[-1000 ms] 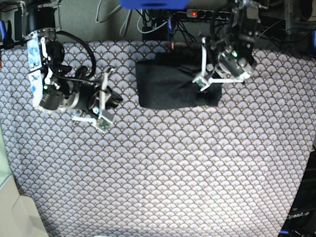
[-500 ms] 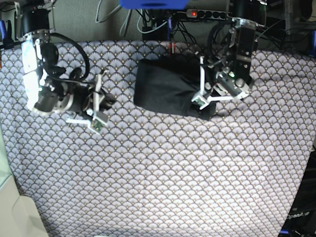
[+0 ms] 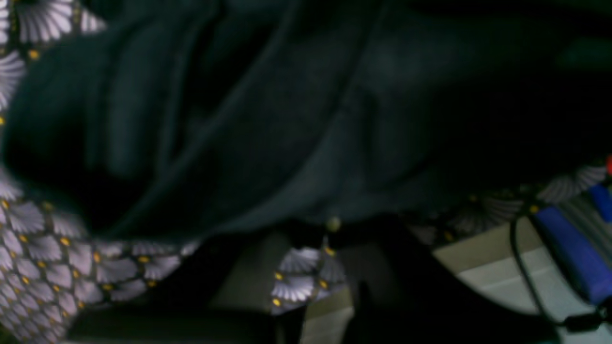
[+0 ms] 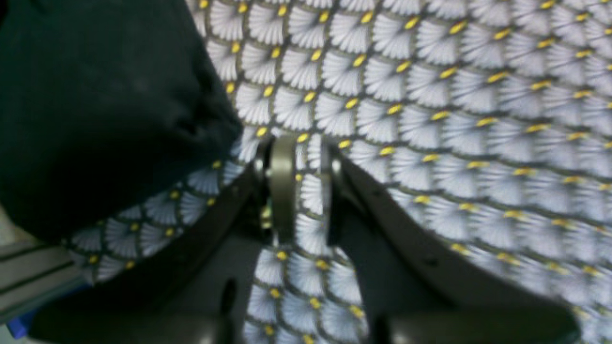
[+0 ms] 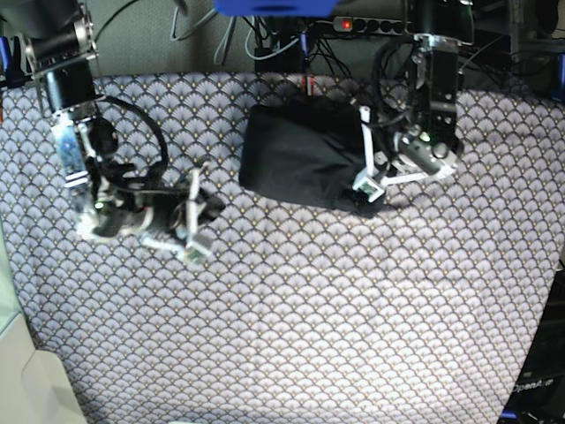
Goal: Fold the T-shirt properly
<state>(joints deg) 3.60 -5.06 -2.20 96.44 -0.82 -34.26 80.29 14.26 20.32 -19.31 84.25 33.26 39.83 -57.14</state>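
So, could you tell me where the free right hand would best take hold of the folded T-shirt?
Probably at the near left corner of the T-shirt, coming in low from the right hand's side. That edge lies flat and bare on the patterned cloth, while the left hand is shut at the opposite edge.

Only one faint text shows: pale letters like "OpenArm" on a dark part (image 5: 537, 385) at the near right corner of the base view.
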